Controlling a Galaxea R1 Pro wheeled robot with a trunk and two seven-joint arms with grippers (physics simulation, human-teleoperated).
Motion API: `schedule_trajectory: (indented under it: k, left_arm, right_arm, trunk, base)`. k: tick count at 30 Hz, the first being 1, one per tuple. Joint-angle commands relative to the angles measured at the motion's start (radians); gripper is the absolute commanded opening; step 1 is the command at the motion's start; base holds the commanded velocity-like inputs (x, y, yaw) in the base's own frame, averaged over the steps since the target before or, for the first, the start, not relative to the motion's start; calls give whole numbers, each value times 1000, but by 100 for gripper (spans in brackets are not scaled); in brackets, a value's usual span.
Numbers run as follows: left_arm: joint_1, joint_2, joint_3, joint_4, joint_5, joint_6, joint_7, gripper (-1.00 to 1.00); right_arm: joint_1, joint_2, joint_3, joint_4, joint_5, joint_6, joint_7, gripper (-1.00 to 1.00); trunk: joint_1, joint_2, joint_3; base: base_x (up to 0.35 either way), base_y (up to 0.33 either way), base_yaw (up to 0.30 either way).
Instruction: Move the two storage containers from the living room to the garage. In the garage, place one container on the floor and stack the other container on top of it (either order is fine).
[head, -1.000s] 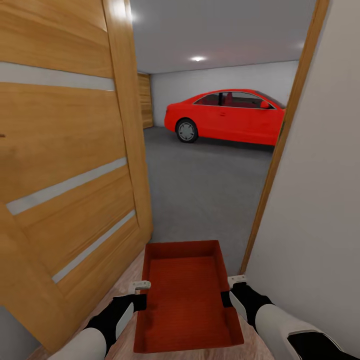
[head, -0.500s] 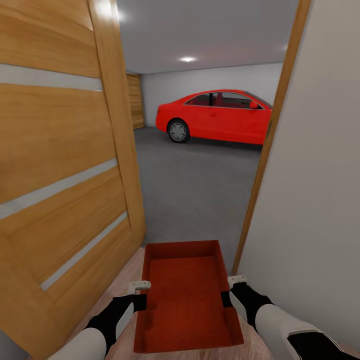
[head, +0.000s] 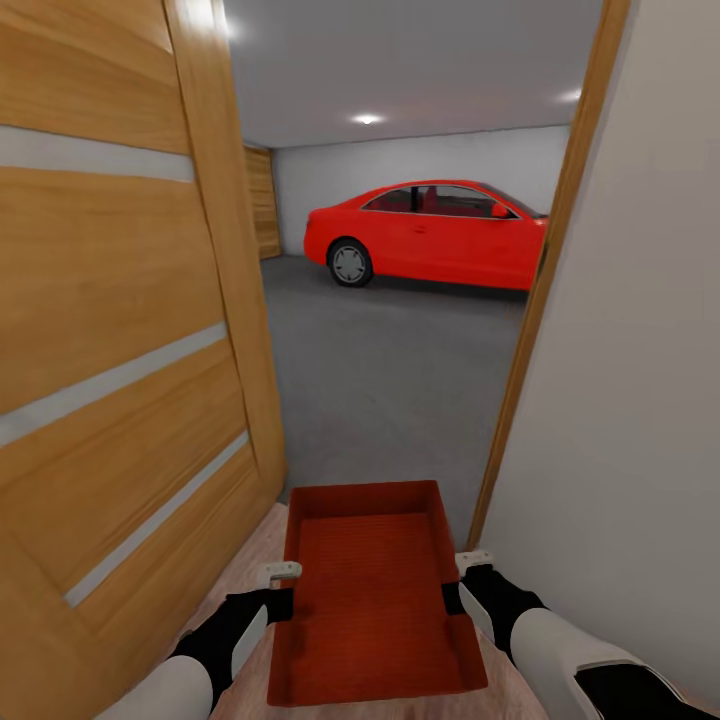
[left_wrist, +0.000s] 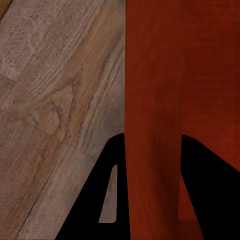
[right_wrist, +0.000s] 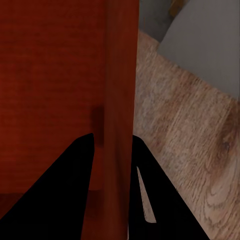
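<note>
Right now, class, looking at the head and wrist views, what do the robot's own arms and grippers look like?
Both arms have glossy white rounded forearm shells ending in black wrist sections. The left gripper and right gripper carry small pale grey blocks at their tips. In the wrist views the jaws appear as flat black tapered wedges, each with a narrow slot.

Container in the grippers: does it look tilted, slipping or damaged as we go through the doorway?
Nothing stands out. The storage container sits level, empty and intact, with the left gripper and right gripper clamped on opposite side walls. The open door and door frame look clear of it.
</note>
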Motion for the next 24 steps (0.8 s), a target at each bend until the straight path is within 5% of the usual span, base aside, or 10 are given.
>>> schedule_trajectory:
  k: [1, 24]
  left_arm:
    - [0, 0, 6, -2, -10, 6, 5, -100]
    - [0, 0, 6, -2, -10, 6, 5, -100]
  right_arm:
    - [-1, 0, 1, -2, 4, 8, -2, -100]
    - [-1, 0, 1, -2, 4, 8, -2, -100]
  trunk:
    - [0, 0, -1]
    - [0, 0, 2]
  base:
    - [197, 118, -1]
    - [19, 12, -59]
